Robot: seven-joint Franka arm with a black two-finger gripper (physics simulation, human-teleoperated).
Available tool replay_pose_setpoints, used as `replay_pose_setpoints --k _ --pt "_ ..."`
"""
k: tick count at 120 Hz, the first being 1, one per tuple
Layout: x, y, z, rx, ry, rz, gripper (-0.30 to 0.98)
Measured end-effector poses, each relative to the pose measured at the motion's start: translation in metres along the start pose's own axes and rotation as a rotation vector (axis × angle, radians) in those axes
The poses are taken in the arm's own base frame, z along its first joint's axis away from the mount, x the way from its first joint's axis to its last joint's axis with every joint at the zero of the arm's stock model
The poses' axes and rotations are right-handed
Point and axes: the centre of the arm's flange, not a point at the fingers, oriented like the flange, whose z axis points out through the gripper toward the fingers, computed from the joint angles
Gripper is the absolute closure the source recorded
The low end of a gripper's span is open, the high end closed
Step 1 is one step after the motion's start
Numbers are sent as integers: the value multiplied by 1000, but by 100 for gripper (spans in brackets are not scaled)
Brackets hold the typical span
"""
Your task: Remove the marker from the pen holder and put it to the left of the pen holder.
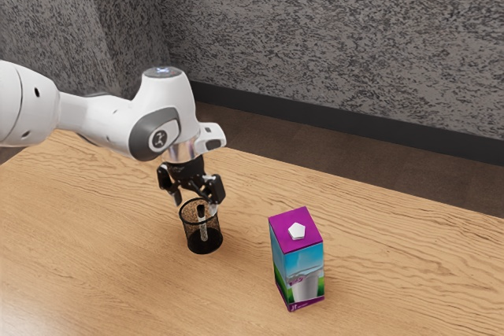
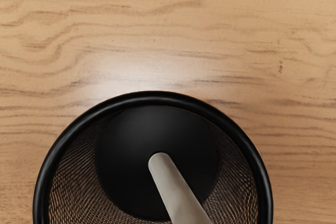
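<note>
While fingers (image 1: 215,190) stand apart, the marker (image 1: 201,211) sits below.

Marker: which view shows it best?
The exterior view: the marker shows from black top to pale lower end, in the holder. The wrist view gives its pale end over the holder's black floor; the frame cuts off the rest.

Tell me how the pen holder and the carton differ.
The pen holder is round black mesh; the carton is boxy, printed purple, blue and green. The pen holder is open-topped, with the marker inside; the carton has a closed top with a white cap. Both stand upright on the table.
</note>
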Motion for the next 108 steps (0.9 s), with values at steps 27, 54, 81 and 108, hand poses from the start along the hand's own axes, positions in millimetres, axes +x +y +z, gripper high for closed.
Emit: replay_pose_setpoints --k 27,54,81,108 --pt "0 0 3 -2 -1 1 0" --pt "-1 1 3 -5 -1 3 26" --pt "-6 3 4 -3 -7 7 57" --pt "-12 1 1 -3 -1 -8 71"
